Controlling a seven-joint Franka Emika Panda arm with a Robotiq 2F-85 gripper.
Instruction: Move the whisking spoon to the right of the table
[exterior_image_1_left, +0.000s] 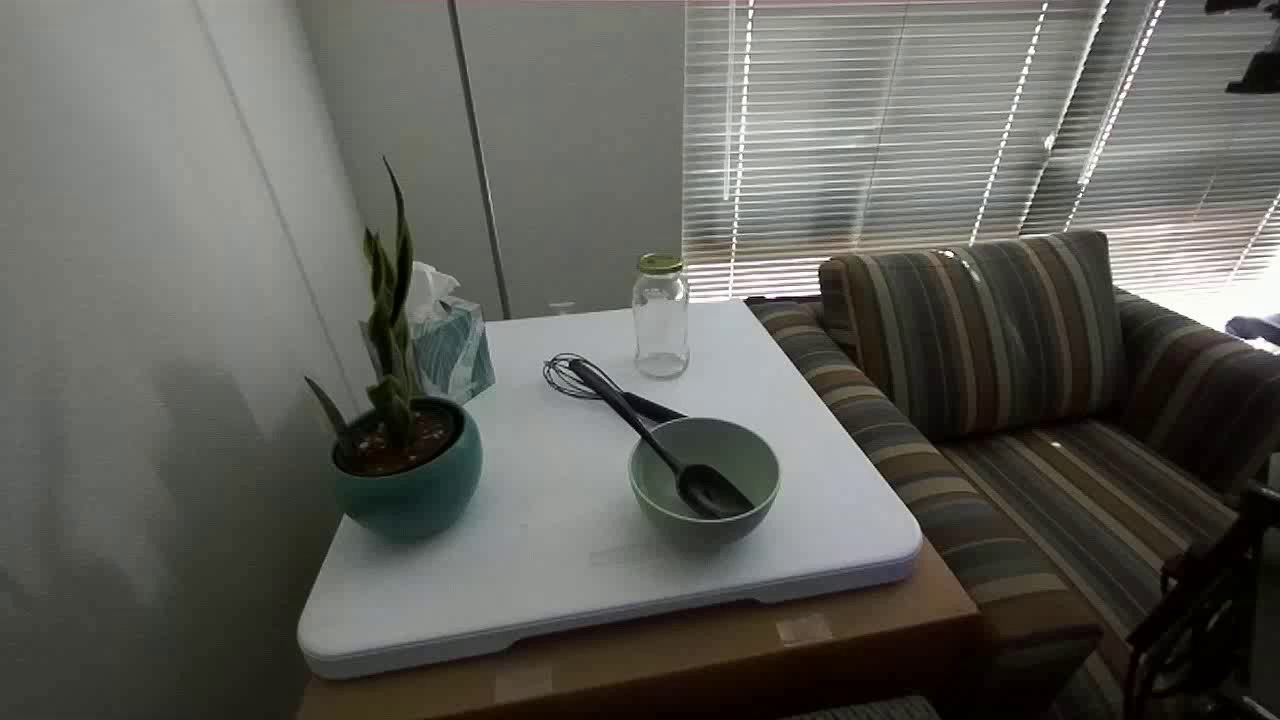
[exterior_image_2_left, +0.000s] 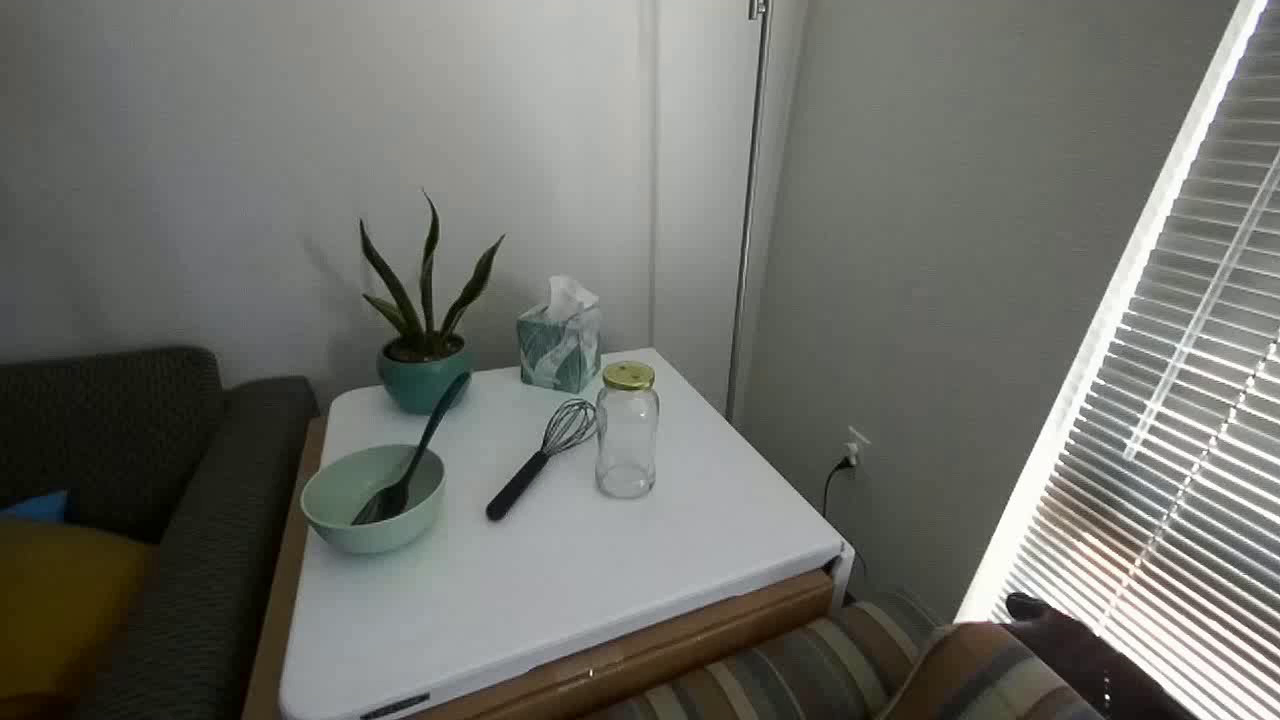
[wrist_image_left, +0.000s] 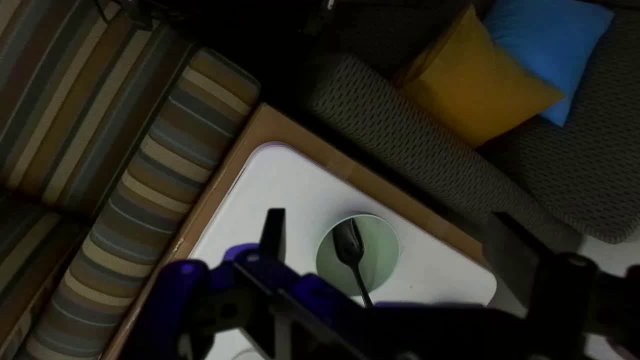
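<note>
The whisking spoon lies on the white table top (exterior_image_1_left: 560, 480) in both exterior views. Its dark handle (exterior_image_1_left: 655, 408) points toward the bowl and its wire head lies near the jar. In an exterior view the whisk (exterior_image_2_left: 543, 456) lies between the bowl and the jar, apart from both. The table (exterior_image_2_left: 600, 590) also shows in the wrist view (wrist_image_left: 295, 185). My gripper (wrist_image_left: 387, 215) is open and empty, above the table, with the bowl seen between its fingers. The whisk does not show in the wrist view; the gripper body covers much of the table there.
A pale green bowl (exterior_image_1_left: 705, 535) holds a black spoon (exterior_image_1_left: 640, 425) leaning over its rim. A glass jar (exterior_image_2_left: 627, 440) with a gold lid stands beside the whisk head. A potted plant (exterior_image_2_left: 425, 385) and tissue box (exterior_image_2_left: 560, 350) stand along the wall. Striped couch (exterior_image_1_left: 1000, 340) adjoins the table.
</note>
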